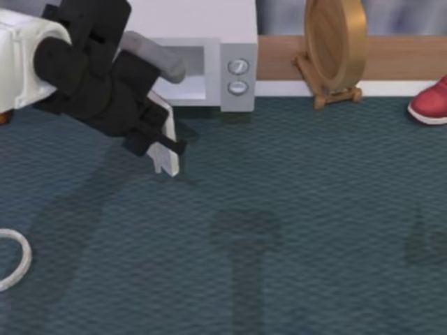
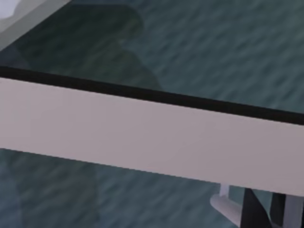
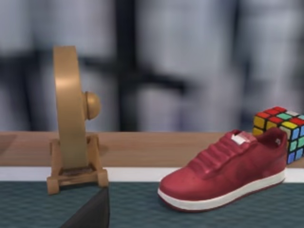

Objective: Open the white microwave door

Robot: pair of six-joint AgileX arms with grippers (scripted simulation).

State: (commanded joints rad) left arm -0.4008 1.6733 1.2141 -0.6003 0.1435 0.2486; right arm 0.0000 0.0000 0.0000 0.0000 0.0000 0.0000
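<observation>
- at the far left of the table stands the white microwave [image 1: 202, 28], its narrow panel with two silver knobs [image 1: 238, 77] facing forward.
- the white microwave door [image 1: 167, 136] is swung out from the microwave's front, seen edge-on from above, its free edge well forward of the cavity opening [image 1: 183, 70].
- left gripper [image 1: 159, 145] sits at the door's free edge, in front of the microwave; its dark fingers [image 1: 143, 136] meet the door there. whether they are clamped or spread cannot be told.
- left wrist view: the door's pale edge [image 2: 152, 137] crosses the frame with a black strip along it, above the teal table mat [image 2: 228, 52].
- right gripper does not appear in the top view; only a dark corner shows in the right wrist view, so its finger state cannot be told.
- right of the microwave: a round wooden piece on a stand [image 1: 334, 49].
- further right of the microwave: a red shoe [image 3: 228, 166], with a colour cube [image 3: 280, 130] just behind it.
- a white ring [image 1: 15, 262] lies well forward of the microwave, at the table's left edge.
</observation>
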